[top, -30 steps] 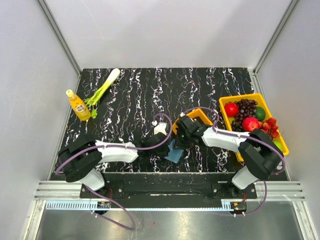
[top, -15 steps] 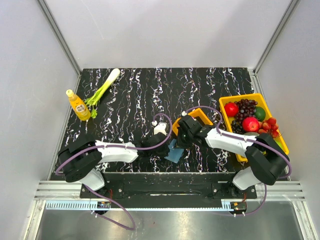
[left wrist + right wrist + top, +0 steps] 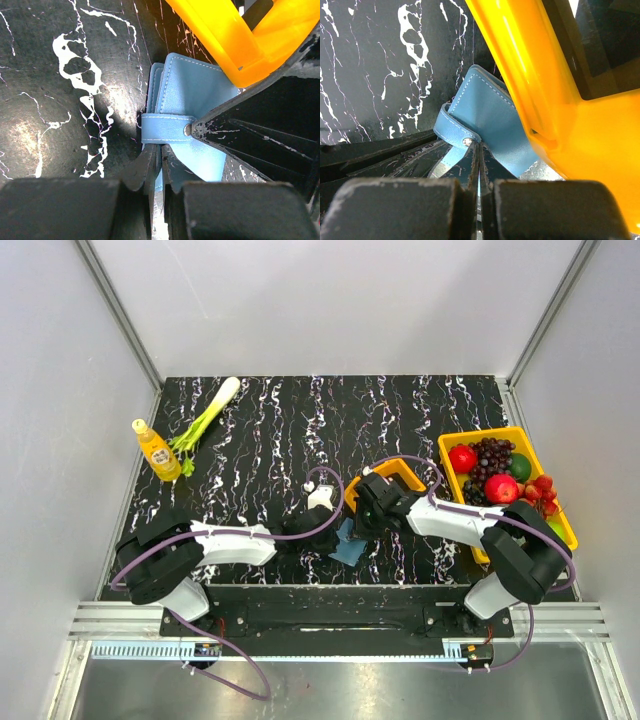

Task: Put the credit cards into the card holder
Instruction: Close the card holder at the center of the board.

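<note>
orange tray [image 3: 220, 45] overlaps card holder [image 3: 190, 95] | left tool [image 3: 159, 157] pinches card holder's near edge | right tool [image 3: 479, 156] clamped on its strap side

We saw card holder [image 3: 190, 90]: light blue, soft, leather-like, pale stitching along edges. Narrow strap with small metal stud wrapped over one edge. Flaps partly apart, layered at one side. It lay on tabletop [image 3: 60, 125] near front centre, one corner tucked against orange tray [image 3: 220, 40]. Left gripper [image 3: 156, 170] and right gripper [image 3: 479, 175] each pinched thin blue edge. Dark flat face [image 3: 605, 40] showed inside tray; we could not tell whether card.
</note>
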Controlling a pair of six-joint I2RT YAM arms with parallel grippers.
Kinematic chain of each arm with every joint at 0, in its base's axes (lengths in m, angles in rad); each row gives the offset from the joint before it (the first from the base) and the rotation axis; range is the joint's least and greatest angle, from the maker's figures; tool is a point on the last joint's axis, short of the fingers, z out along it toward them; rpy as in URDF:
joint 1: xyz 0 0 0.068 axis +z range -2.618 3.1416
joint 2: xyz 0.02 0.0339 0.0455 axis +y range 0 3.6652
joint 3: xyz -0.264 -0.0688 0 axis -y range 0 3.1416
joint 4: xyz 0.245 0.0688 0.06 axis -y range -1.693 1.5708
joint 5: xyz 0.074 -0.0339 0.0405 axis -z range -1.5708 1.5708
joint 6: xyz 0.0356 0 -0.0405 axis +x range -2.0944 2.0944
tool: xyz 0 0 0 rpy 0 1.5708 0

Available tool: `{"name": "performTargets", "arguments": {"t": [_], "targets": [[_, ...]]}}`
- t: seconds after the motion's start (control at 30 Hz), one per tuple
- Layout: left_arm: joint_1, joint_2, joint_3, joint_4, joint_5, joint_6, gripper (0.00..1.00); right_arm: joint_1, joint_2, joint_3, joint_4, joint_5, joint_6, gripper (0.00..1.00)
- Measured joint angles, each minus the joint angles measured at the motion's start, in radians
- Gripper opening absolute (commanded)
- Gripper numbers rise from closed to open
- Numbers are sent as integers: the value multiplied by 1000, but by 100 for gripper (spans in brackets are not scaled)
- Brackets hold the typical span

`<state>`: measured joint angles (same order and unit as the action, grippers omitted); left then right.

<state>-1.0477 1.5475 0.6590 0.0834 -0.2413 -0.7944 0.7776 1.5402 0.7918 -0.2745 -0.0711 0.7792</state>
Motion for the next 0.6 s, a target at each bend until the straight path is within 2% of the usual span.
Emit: {"name": "performTargets", "arguments": {"t": [0.43, 0.6], "targets": [[0, -1, 0, 0, 0, 0, 1, 0, 4, 2, 0, 0, 0, 0], [0, -30, -30, 10, -10, 0, 28, 1, 25, 16, 4, -10, 0, 0]]}}
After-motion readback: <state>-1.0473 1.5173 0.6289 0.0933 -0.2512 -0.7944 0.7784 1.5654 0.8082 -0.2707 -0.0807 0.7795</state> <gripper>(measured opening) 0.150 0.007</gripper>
